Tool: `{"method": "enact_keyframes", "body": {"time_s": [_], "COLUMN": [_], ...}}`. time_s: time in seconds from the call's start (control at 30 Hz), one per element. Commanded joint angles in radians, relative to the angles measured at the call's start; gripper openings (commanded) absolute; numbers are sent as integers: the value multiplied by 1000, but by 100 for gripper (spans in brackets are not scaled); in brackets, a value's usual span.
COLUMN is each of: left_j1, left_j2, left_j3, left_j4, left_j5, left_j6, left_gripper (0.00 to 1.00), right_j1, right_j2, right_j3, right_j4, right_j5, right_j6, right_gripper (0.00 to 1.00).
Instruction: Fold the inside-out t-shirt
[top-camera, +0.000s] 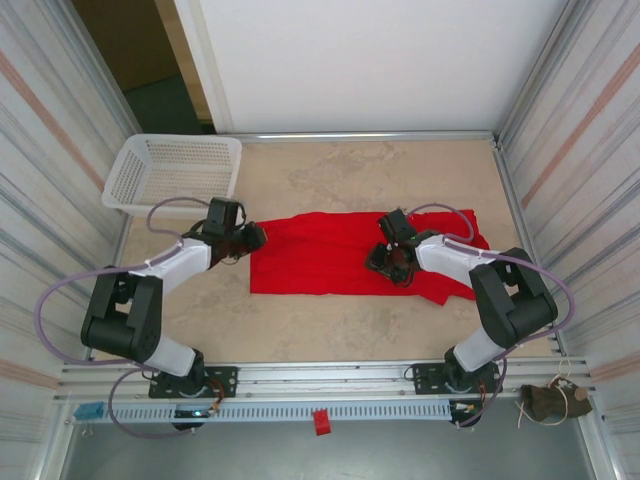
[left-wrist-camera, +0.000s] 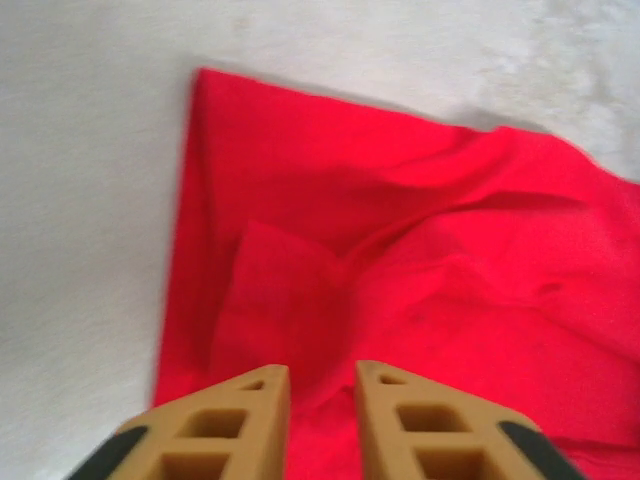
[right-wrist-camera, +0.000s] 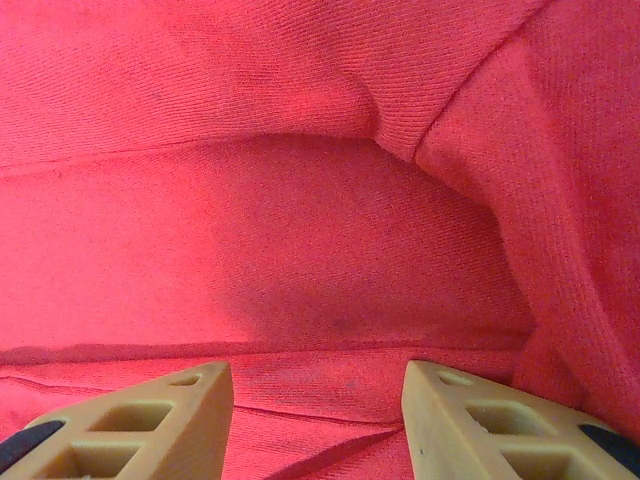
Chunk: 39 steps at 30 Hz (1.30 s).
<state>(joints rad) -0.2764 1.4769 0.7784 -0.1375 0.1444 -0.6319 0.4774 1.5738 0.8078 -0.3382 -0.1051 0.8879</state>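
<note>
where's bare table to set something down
Free: beige tabletop between the bright red fabric t-shirt and far wall, right of the white mesh basket; along the near rail. Crowded: both shirt ends, under the left arm and right arm.

White mesh basket (top-camera: 175, 172) upright at 10 o'clock on the beige mottled table (top-camera: 400, 170), near the left wall. On the front rail (top-camera: 330, 375): small red block (top-camera: 322, 421) at 6, blue block (top-camera: 89, 410) at 7, brown bundle with pale strings (top-camera: 553, 400) at 5.

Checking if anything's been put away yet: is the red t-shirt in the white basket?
No, the t-shirt lies spread on the table, apart from the basket at the far left corner.
</note>
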Motion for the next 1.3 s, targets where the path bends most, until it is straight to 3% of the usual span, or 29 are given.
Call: {"method": "enact_keyframes", "body": {"time_s": [0.0,0.2,0.43,0.6,0.77,0.93,1.13,1.27], "left_j1": [8,-30,-67,-66,-70,-99,-135,-143], "left_j2": [-72,-60,208,356,387,316,221,223], "left_j3": [14,126,430,531,456,304,123,92], "left_j4": [-82,-16,-36,-96,-46,35,107,112], "left_j5": [-138,-90,-45,-9,113,189,185,148], "left_j6": [-23,-26,15,57,63,41,-13,-24], "left_gripper": [32,34,35,35,33,29,29,30], "right_j1": [-21,-113,-335,-459,-536,-599,-652,-669], "right_j2": [-17,-119,-170,-211,-258,-257,-223,-166], "right_j3": [22,84,91,63,32,21,14,-2], "right_j4": [-47,-120,-185,-205,-212,-213,-196,-163], "right_j5": [24,14,-28,-57,-78,-99,-117,-131], "right_j6": [13,-34,-128,-165,-181,-203,-216,-214], "right_gripper": [48,48,48,48,48,48,49,49]}}
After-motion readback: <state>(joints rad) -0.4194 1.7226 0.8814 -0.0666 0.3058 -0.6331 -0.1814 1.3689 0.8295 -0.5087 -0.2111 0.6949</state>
